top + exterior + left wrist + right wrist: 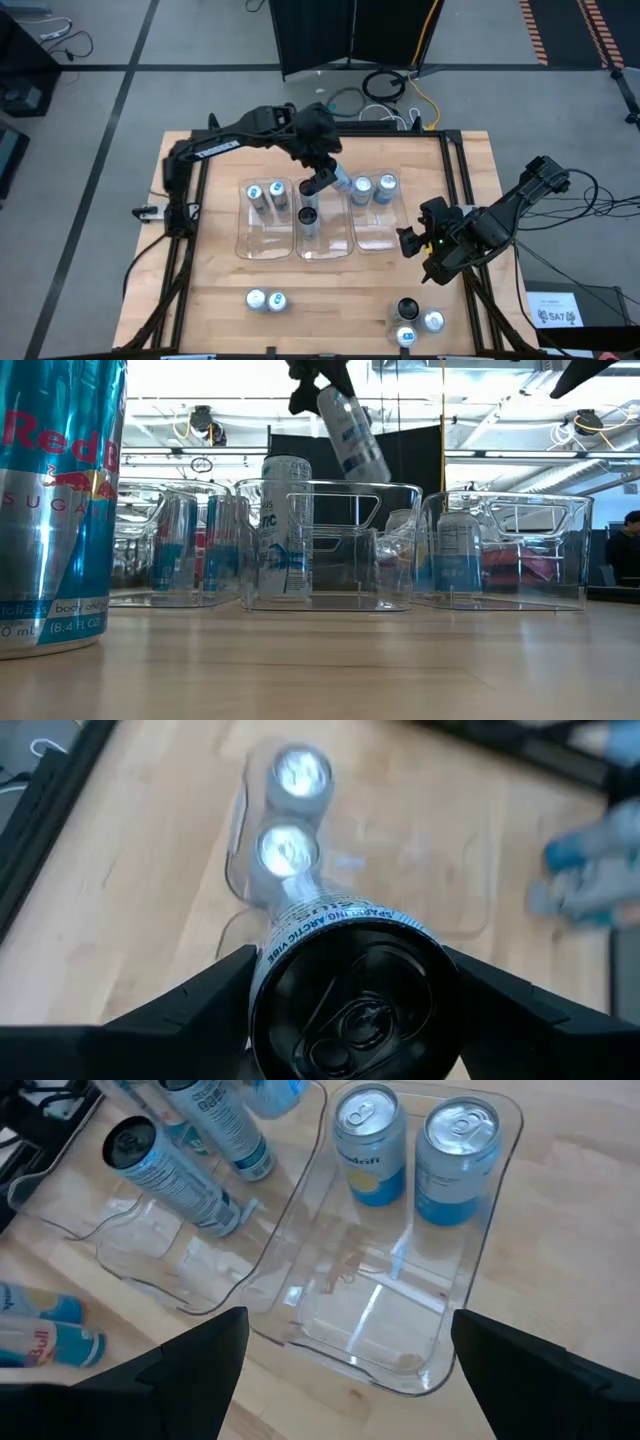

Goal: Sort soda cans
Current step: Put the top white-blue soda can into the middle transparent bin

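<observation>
- While my left gripper (322,182) hangs over the middle tray (322,246), it is squeezing a black-topped can (350,995) between its two fingers, and that can is up in the air and tilted.
- I think the step in hand is putting this can into the middle tray, next to the two other black-topped cans (308,217) that stand there.
- My right gripper (418,243) waits just beside the right tray (375,240) with its fingers spread and nothing in them.
- The left tray (262,243) has two blue-marked cans (266,192), and the right tray has two silver-topped cans (415,1142).
- More cans wait on the table: two (266,300) near the front on the left, and three (418,322) near the front on the right.
- Next, I would set my can straight up, bring it down inside the tray walls, and only then let go.
- I must watch that it does not bump the two standing cans or the tray rim.
</observation>
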You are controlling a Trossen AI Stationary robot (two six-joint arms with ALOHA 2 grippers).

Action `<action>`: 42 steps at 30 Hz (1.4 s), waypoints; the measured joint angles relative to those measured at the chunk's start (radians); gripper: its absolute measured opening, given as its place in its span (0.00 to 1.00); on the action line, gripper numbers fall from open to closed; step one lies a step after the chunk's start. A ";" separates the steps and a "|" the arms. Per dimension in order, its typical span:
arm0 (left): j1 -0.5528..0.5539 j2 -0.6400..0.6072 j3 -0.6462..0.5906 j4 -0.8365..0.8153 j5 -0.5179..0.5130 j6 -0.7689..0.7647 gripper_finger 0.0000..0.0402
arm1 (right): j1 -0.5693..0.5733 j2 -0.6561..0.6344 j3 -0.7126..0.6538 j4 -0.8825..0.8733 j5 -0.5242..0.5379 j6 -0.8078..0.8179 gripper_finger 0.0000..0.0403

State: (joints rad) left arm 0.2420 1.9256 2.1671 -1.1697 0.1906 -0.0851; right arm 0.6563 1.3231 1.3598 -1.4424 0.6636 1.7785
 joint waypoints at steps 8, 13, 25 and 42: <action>-0.029 0.133 0.165 -0.131 -0.081 0.153 0.71 | 0.000 0.000 0.000 -0.022 0.022 0.071 0.85; -0.050 0.164 0.176 -0.180 -0.106 0.200 0.71 | -0.002 0.000 0.000 -0.039 0.023 0.107 0.85; -0.056 0.245 0.176 -0.173 -0.139 0.225 0.71 | -0.002 0.000 0.000 -0.038 0.021 0.133 0.85; -0.039 0.347 0.149 -0.193 -0.137 0.137 0.71 | -0.002 0.000 0.000 -0.028 0.020 0.147 0.85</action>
State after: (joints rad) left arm 0.2030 2.2723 2.3160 -1.3624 0.0539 0.0523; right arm 0.6544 1.3228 1.3594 -1.4700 0.6834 1.9259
